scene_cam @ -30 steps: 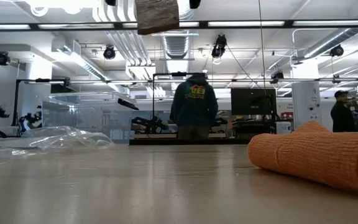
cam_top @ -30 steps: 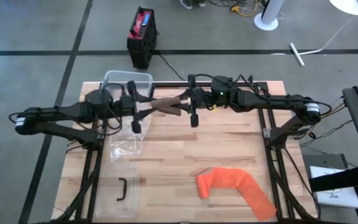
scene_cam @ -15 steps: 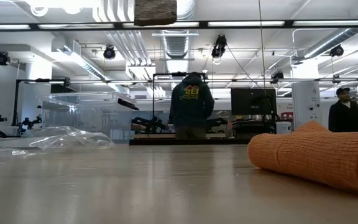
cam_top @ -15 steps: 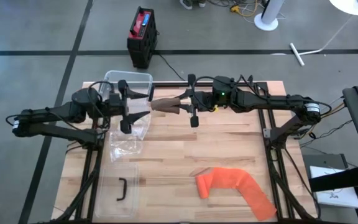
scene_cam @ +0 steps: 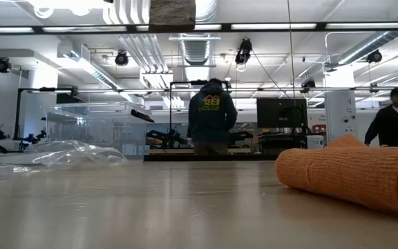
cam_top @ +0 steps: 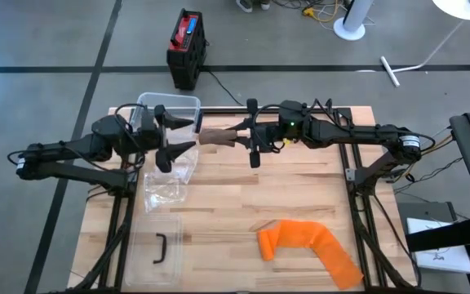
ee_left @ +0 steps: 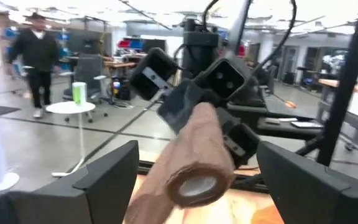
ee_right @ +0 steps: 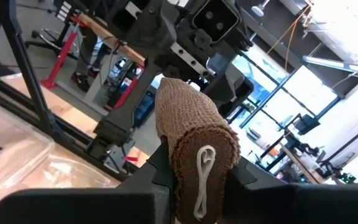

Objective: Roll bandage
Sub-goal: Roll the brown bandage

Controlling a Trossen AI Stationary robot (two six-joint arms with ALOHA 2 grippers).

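We see the right gripper [cam_top: 250, 137] clamped on the brown bandage roll [cam_top: 219, 136], held above the table's far edge; the left gripper [cam_top: 170, 137], jaws wide apart, sits just left, clear of it.

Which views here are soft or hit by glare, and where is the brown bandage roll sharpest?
Left wrist view: the brown bandage roll is close and soft, and the left pincer fingers are blurred. Right wrist view: the roll's weave and clip are sharpest; bright windows wash out the background. Low view: ceiling lights glare, and the near orange bandage is slightly soft. High view: even light, no strong shadows.
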